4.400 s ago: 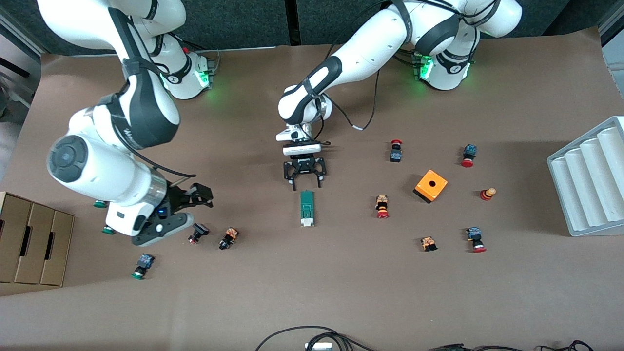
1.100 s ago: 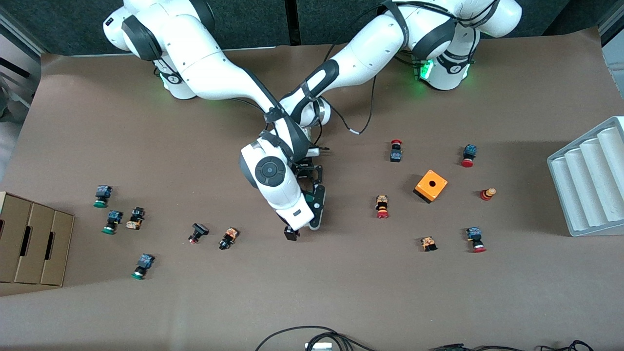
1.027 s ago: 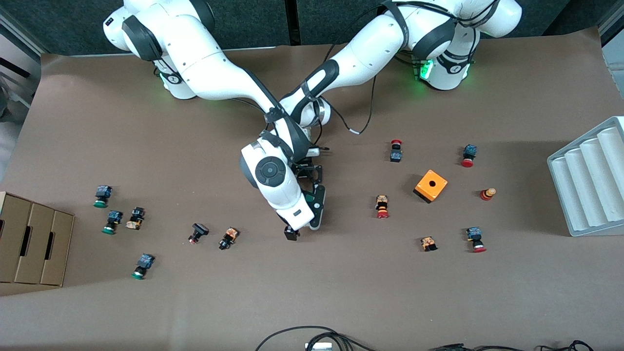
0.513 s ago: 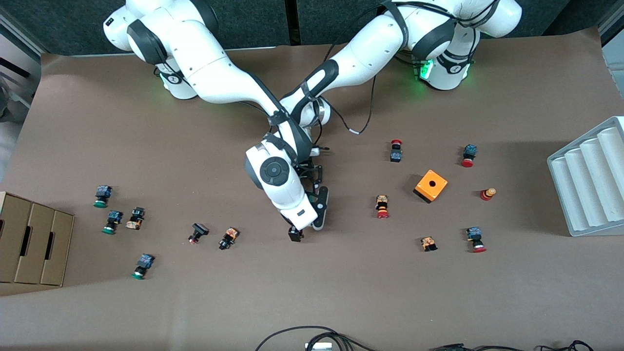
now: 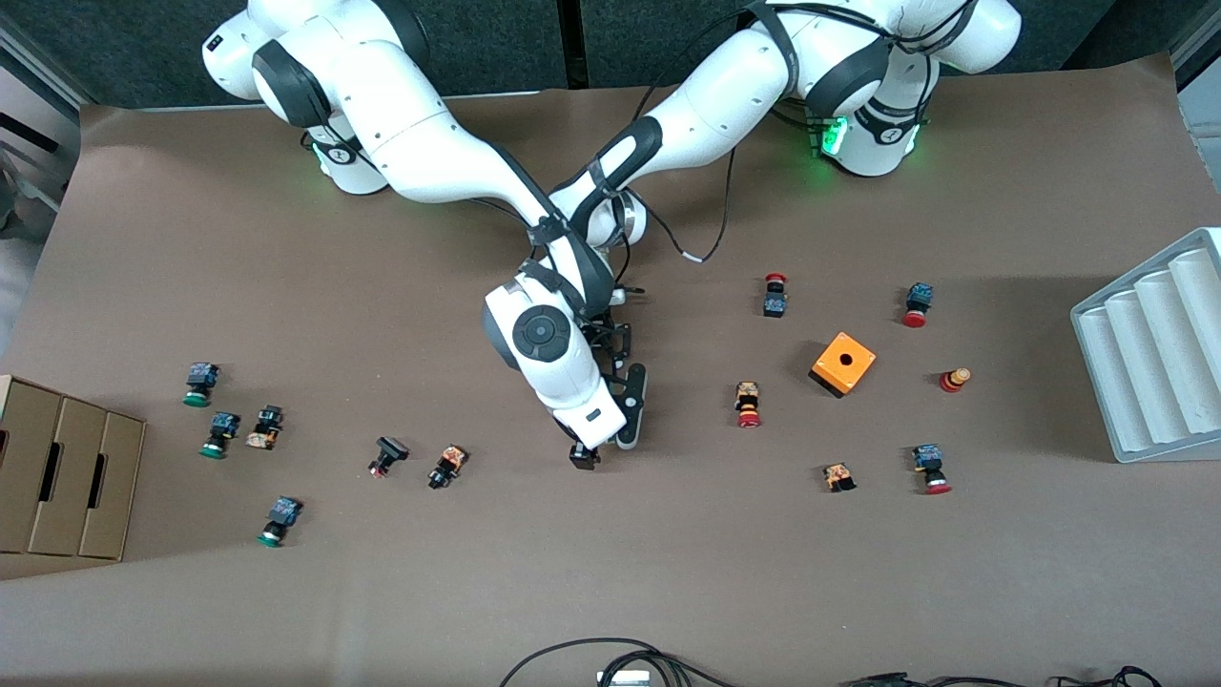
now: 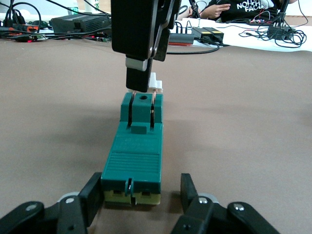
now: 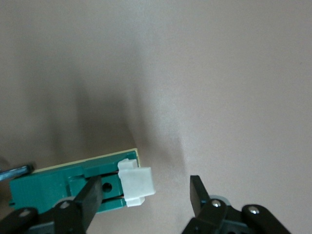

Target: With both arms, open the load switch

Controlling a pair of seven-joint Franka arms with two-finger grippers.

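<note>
The load switch (image 6: 134, 158), a slim dark-green block with a white piece (image 7: 136, 186) at one end, lies flat mid-table. In the front view the right hand covers it. My left gripper (image 6: 141, 189) is low at the switch's plain end. One of its fingers (image 6: 93, 194) touches the switch's side, and a gap separates the other from the switch. My right gripper (image 7: 145, 194) (image 5: 607, 448) comes down from above at the white end. It is open, with one finger over the green body and the other well off the white piece.
An orange cube (image 5: 843, 364) and several small push buttons (image 5: 749, 405) lie toward the left arm's end. More buttons (image 5: 447, 466) are scattered toward the right arm's end, by cardboard boxes (image 5: 67, 468). A white ribbed tray (image 5: 1154, 348) sits at the table's edge.
The right arm swung in from its end of the table to over the switch. In the last second its hand shifted a little toward the front camera. The left gripper stayed put.
</note>
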